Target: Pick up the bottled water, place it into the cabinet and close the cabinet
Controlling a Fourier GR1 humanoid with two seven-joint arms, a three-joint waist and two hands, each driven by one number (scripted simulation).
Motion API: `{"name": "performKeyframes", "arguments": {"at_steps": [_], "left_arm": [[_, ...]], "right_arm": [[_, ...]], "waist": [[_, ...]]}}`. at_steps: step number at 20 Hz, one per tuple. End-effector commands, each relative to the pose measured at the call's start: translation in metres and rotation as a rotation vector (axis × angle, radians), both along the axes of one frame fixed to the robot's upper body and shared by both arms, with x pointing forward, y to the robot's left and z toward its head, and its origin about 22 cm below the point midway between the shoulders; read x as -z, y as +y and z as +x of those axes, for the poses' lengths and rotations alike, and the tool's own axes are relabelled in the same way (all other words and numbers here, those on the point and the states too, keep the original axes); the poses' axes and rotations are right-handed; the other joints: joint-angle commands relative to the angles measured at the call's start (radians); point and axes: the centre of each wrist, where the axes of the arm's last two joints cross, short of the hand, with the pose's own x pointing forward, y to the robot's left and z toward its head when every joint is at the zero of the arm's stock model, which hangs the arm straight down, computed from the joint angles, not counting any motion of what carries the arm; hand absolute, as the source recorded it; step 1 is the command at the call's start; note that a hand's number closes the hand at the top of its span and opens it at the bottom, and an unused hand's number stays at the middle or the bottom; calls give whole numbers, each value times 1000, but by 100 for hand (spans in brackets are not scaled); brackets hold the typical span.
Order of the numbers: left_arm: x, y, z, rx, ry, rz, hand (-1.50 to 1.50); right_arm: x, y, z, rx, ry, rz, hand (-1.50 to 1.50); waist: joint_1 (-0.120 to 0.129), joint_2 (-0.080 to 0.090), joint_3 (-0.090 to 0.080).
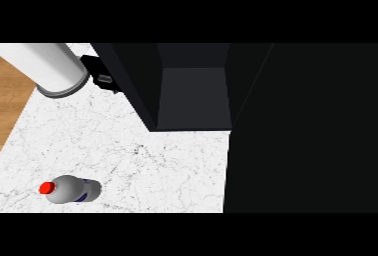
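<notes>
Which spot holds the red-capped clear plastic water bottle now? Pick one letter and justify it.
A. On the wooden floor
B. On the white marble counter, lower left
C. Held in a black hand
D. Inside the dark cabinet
B: the red-capped clear plastic water bottle stands on the white marble counter, apart from the open dark cabinet, with no hand on it.
</notes>
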Motion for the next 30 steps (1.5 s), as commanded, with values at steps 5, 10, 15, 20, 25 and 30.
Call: {"name": "performKeyframes", "arguments": {"at_steps": [5,10,15,20,25,30], "left_arm": [[56,-4,39,3,56,-4,-150],[92,-2,41,-20,97,-5,-150],[119,-9,62,-61,96,-35,-150],[156,-5,62,-108,101,-6,-150],[177,5,58,-32,134,-89,-150],[196,-14,59,57,170,-157,-150]], "right_arm": [[-25,-5,-25,-12,-37,-29,-150],[-23,-2,-34,2,-48,-9,-150],[-10,-2,-28,15,-37,-19,-150],[-18,-5,-44,-21,-43,-12,-150],[-10,-3,-45,-13,-25,3,-150],[-20,-5,-45,-18,-48,-7,-150]], "waist": [[-6,1,-1],[-11,0,-1],[0,2,0],[-15,1,-2],[-16,2,-2],[-15,3,-4]]}}
